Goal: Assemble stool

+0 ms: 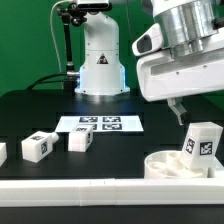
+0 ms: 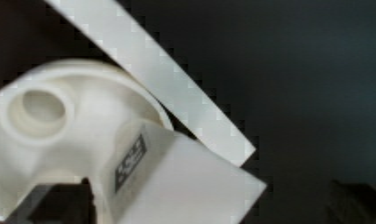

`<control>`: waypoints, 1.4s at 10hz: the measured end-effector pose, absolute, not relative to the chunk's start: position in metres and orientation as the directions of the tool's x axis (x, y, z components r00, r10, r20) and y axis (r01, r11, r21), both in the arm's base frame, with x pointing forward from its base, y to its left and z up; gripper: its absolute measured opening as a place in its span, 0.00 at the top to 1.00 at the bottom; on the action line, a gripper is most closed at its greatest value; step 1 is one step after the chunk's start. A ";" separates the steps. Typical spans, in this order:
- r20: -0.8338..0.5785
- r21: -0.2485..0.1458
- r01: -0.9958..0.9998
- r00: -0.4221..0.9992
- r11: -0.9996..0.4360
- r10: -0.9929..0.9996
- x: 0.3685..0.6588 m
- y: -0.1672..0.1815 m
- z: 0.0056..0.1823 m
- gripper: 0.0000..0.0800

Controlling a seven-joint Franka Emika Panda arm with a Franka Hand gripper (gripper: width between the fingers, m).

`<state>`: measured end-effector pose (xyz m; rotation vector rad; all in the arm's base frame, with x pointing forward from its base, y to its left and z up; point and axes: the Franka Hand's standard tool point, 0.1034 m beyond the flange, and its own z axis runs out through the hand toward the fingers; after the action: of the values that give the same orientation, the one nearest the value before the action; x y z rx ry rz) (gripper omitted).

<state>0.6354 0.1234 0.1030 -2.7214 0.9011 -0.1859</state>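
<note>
One leg (image 1: 200,141) is standing on the seat (image 1: 160,164), perhaps only loosely seated. The end effector (image 1: 178,112) is hovering open and empty just above, risking toppling it.

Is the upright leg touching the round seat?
Touching. The exterior view shows the leg standing in the seat, its base meeting it with no gap.

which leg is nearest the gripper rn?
The leg on the exterior view's right, upright at the round seat, just below the gripper. The other three legs lie loose toward the left.
</note>
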 end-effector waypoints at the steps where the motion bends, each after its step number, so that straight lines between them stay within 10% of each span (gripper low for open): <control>1: 0.079 -0.274 -0.467 0.860 -0.841 -0.504 0.636 0.124 0.103 0.19; 7: 0.195 -0.199 -0.022 0.979 -0.980 -0.062 0.637 0.122 0.102 0.19; 14: 0.241 0.022 0.655 0.730 -0.755 0.640 0.636 0.124 0.100 0.19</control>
<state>0.6359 0.1241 0.0997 -2.8609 -1.0721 -0.3621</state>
